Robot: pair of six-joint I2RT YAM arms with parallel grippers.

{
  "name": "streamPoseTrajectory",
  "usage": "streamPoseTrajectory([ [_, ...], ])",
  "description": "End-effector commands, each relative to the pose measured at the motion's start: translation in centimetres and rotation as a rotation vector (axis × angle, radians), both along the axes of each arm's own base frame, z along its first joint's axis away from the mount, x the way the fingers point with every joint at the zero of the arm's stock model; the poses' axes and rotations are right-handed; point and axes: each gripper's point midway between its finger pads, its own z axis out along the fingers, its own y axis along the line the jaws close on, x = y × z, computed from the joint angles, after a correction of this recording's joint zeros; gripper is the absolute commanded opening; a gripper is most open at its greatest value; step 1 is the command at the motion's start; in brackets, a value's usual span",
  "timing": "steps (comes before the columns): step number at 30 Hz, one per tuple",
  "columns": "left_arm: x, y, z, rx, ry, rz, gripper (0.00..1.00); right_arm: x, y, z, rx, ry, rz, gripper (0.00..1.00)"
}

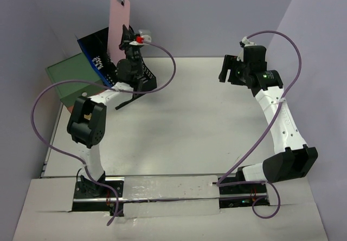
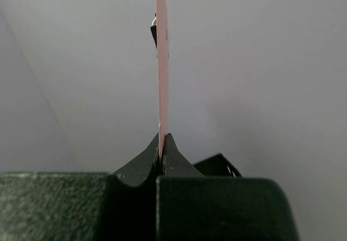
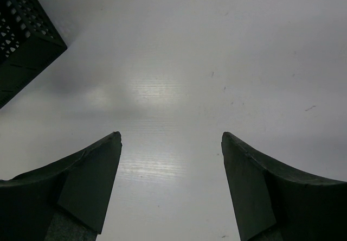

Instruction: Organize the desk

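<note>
Clamping pink clipboard (image 1: pixel 118 29) upright: left hand (image 2: pixel 162 139) | right hand (image 3: pixel 171 138): spread apart | desk (image 1: pixel 200 116): white, smooth, matte, flat rectangle

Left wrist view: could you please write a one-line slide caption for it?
Left gripper shut on the lower edge of a pink clipboard, upright and edge-on against a pale wall.

A large white counter (image 1: pixel 190 127), flat and rectangular, with a smooth matte surface that shows a soft glare and a few tiny dark specks. It lies level, filling the space beneath and beyond the widely parted right fingers (image 3: pixel 87 181). The left fingers (image 2: pixel 138 167) are raised near its far left corner. Pale lilac-grey walls (image 1: pixel 217 13) enclose it.
</note>
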Motion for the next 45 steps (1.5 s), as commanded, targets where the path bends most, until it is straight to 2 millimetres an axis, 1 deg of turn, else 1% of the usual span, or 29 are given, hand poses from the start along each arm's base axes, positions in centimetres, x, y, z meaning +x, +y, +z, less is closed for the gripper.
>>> streamPoseTrajectory([
  [1, -5.3, 1.9, 5.1, -0.167, -0.377, -0.059, 0.00, -0.3, 0.9, 1.3, 0.017, -0.047, 0.045, 0.81],
  [4, -5.4, 1.5, 4.7, -0.174, -0.420, -0.096, 0.00, -0.2, 1.4, 0.7, 0.026, -0.057, 0.057, 0.81],
  [6, -5.7, 1.1, 5.0, -0.166, -0.465, -0.108, 0.00, -0.2, 1.6, 0.5, 0.020, -0.056, 0.064, 0.81],
  [7, -5.9, 1.2, 5.4, -0.172, -0.481, -0.107, 0.00, -0.2, 1.6, 0.5, 0.019, -0.053, 0.066, 0.81],
  [10, -5.5, 1.5, 5.5, -0.195, -0.508, -0.089, 0.00, 0.0, 1.5, 0.1, 0.006, -0.043, 0.056, 0.81],
  [12, -5.5, 1.4, 5.5, -0.185, -0.530, -0.089, 0.00, 0.1, 1.7, 0.2, 0.009, -0.044, 0.059, 0.81],
  [15, -5.1, 1.8, 5.2, -0.216, -0.531, -0.096, 0.00, 0.4, 2.3, 0.0, 0.018, -0.040, 0.073, 0.81],
  [17, -4.9, 1.9, 4.6, -0.229, -0.521, -0.108, 0.00, 0.5, 3.3, 0.1, 0.025, -0.047, 0.096, 0.81],
  [18, -4.7, 2.1, 4.4, -0.239, -0.517, -0.112, 0.00, 0.5, 4.4, 0.3, 0.023, -0.058, 0.123, 0.81],
  [20, -4.5, 2.4, 3.9, -0.267, -0.507, -0.114, 0.00, 1.0, 5.5, 0.7, 0.011, -0.078, 0.145, 0.81],
  [22, -4.2, 2.9, 3.5, -0.297, -0.500, -0.114, 0.00, 1.4, 7.7, 1.2, 0.032, -0.094, 0.198, 0.81],
  [25, -3.9, 3.5, 2.8, -0.330, -0.486, -0.106, 0.00, 2.5, 11.3, 3.8, 0.109, -0.161, 0.294, 0.81],
  [27, -3.5, 3.8, 1.9, -0.351, -0.466, -0.102, 0.00, 3.5, 14.0, 5.3, 0.160, -0.203, 0.367, 0.82],
  [28, -3.5, 3.8, 1.6, -0.353, -0.459, -0.100, 0.00, 3.9, 15.3, 6.5, 0.185, -0.229, 0.403, 0.82],
  [29, -3.4, 3.8, 1.3, -0.352, -0.451, -0.101, 0.00, 4.6, 16.8, 8.8, 0.211, -0.284, 0.428, 0.82],
  [30, -3.4, 3.8, 1.1, -0.354, -0.447, -0.103, 0.00, 4.9, 17.6, 12.2, 0.239, -0.363, 0.451, 0.82],
  [32, -3.3, 3.7, 0.8, -0.354, -0.441, -0.105, 0.00, 6.1, 19.3, 13.6, 0.274, -0.391, 0.471, 0.82],
  [33, -3.3, 3.7, 0.8, -0.352, -0.438, -0.104, 0.00, 6.5, 19.8, 15.9, 0.299, -0.440, 0.477, 0.82],
  [34, -3.3, 3.8, 0.7, -0.351, -0.435, -0.102, 0.00, 7.0, 20.3, 18.9, 0.336, -0.511, 0.479, 0.83],
  [35, -3.2, 3.8, 0.6, -0.352, -0.432, -0.100, 0.00, 8.4, 21.1, 19.7, 0.373, -0.535, 0.474, 0.83],
  [36, -3.2, 3.8, 0.5, -0.352, -0.430, -0.100, 0.00, 8.2, 21.2, 21.8, 0.404, -0.589, 0.473, 0.83],
  [37, -3.2, 3.8, 0.3, -0.349, -0.425, -0.097, 0.00, 9.3, 21.9, 21.5, 0.447, -0.584, 0.465, 0.83],
  [38, -3.2, 3.8, 0.2, -0.348, -0.422, -0.095, 0.00, 9.8, 22.5, 22.2, 0.479, -0.607, 0.466, 0.84],
  [40, -3.1, 3.7, -0.1, -0.338, -0.413, -0.099, 0.00, 10.9, 24.3, 22.9, 0.549, -0.645, 0.485, 0.85],
  [42, -3.2, 3.5, -0.3, -0.329, -0.408, -0.103, 0.00, 11.3, 26.1, 24.0, 0.601, -0.692, 0.509, 0.85],
  [43, -3.1, 3.5, -0.4, -0.326, -0.403, -0.102, 0.00, 12.3, 26.9, 23.0, 0.608, -0.679, 0.499, 0.85],
  [44, -3.0, 3.7, -0.6, -0.338, -0.401, -0.094, 0.00, 11.9, 27.8, 23.8, 0.624, -0.700, 0.516, 0.85],
  [45, -3.0, 3.8, -0.7, -0.338, -0.400, -0.094, 0.00, 12.2, 28.3, 23.4, 0.628, -0.701, 0.520, 0.85],
])
